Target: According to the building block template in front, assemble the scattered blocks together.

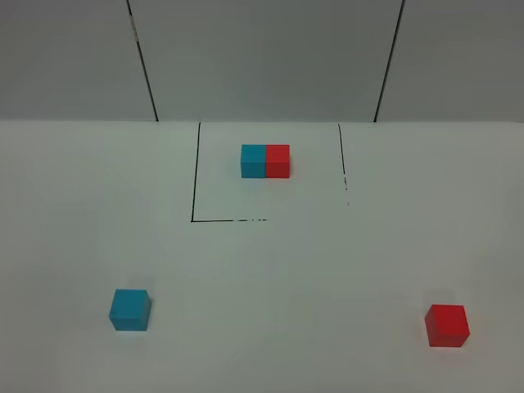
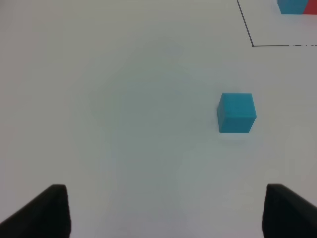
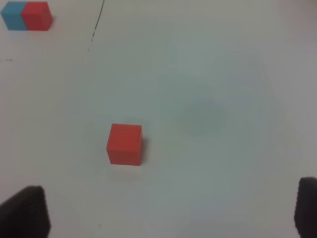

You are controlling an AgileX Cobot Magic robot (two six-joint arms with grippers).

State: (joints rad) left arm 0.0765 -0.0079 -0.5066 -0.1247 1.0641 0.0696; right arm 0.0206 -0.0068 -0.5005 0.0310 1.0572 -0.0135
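Note:
The template (image 1: 265, 160) is a cyan cube and a red cube joined side by side, cyan left, inside a black-lined square at the back middle; it also shows in the right wrist view (image 3: 26, 16). The loose cyan cube (image 1: 130, 309) sits at the front left, also in the left wrist view (image 2: 237, 112). The loose red cube (image 1: 447, 325) sits at the front right, also in the right wrist view (image 3: 125, 144). My left gripper (image 2: 166, 213) is open, well back from the cyan cube. My right gripper (image 3: 168, 210) is open, back from the red cube. Neither arm shows in the high view.
A black outline (image 1: 195, 176) marks a square on the white table around the template. Grey wall panels (image 1: 262, 57) stand behind the table's far edge.

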